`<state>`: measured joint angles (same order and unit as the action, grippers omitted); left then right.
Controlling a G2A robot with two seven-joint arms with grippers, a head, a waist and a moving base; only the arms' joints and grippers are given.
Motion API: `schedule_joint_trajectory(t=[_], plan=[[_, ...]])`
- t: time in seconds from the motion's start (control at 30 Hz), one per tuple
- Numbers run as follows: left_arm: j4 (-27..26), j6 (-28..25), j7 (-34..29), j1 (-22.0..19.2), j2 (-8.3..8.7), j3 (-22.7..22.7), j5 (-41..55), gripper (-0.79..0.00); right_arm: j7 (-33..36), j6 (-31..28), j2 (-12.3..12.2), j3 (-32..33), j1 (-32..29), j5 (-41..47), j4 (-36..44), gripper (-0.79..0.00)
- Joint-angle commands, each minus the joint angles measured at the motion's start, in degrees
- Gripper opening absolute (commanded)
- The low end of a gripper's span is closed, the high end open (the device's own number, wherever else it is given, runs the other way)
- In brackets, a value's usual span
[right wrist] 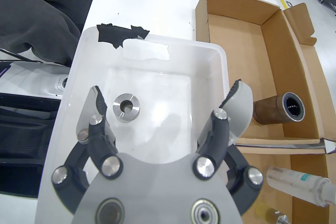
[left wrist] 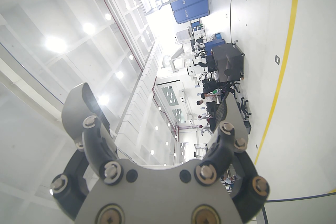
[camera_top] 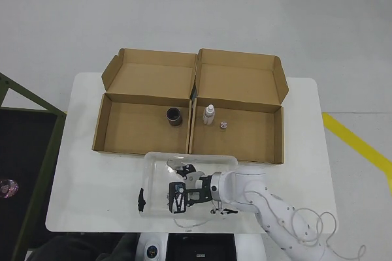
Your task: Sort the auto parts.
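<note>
Over the clear bin (right wrist: 78, 70) at the robot's edge of the table (camera_top: 81, 130): right gripper (right wrist: 166, 93), fingers spread wide, nothing between them. The right wrist view picks up a metal ring (right wrist: 126, 107) flat on the bin floor, just beside one fingertip. The top view can't confirm it, since the gripper body covers that spot. Black tape (right wrist: 118, 34) and a white patch (right wrist: 145, 51) sit on the bin's end wall ahead of the fingers.

The top view gives the layout: two open cardboard boxes side by side behind the bin. Left box (camera_top: 117, 130) holds a brown cylinder (camera_top: 174, 116). The wrist view shows it standing upright, with a metal end and a dark bore. Right box (camera_top: 261, 140) holds a small bottle (camera_top: 210, 115) and a tiny part (camera_top: 223, 124), too small to identify. The wrist view cuts both off at its edge.

Left gripper (left wrist: 156, 93): fingers spread, empty, aimed at the ceiling and the hall.
</note>
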<state>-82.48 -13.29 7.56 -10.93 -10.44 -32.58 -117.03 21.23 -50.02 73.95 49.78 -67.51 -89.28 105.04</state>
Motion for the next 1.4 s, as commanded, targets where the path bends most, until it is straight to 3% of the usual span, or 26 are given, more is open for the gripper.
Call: schedule_joint_trajectory(t=[0.0, 0.57, 1.03, 1.13, 1.2, 1.37], plan=[[0.0, 0.0, 0.0, 0.0, 0.0, 0.0, 0.0, 0.0, -0.31, 0.07, -0.03, -0.54, 0.08, -0.7, -0.53, -0.08], [0.0, 0.0, 0.0, 0.0, 0.0, 0.0, 0.0, 0.0, -1.16, 0.7, -0.11, -4.03, 1.66, -4.3, -5.57, -0.074], [0.0, 0.0, 0.0, 0.0, 0.0, 0.0, 0.0, 0.0, -1.12, 1.21, 0.44, -7.46, 3.79, -5.46, -9.83, -0.117], [0.0, 0.0, 0.0, 0.0, 0.0, 0.0, 0.0, 0.0, -1.21, 1.48, 0.59, -8.06, 4.27, -5.56, -10.43, -0.228], [0.0, 0.0, 0.0, 0.0, 0.0, 0.0, 0.0, 0.0, -1.29, 1.62, 0.69, -8.43, 4.57, -5.57, -10.8, -0.394], [0.0, 0.0, 0.0, 0.0, 0.0, 0.0, 0.0, 0.0, -0.93, 1.57, 0.89, -9.2, 5.27, -5.5, -11.25, -0.477]])
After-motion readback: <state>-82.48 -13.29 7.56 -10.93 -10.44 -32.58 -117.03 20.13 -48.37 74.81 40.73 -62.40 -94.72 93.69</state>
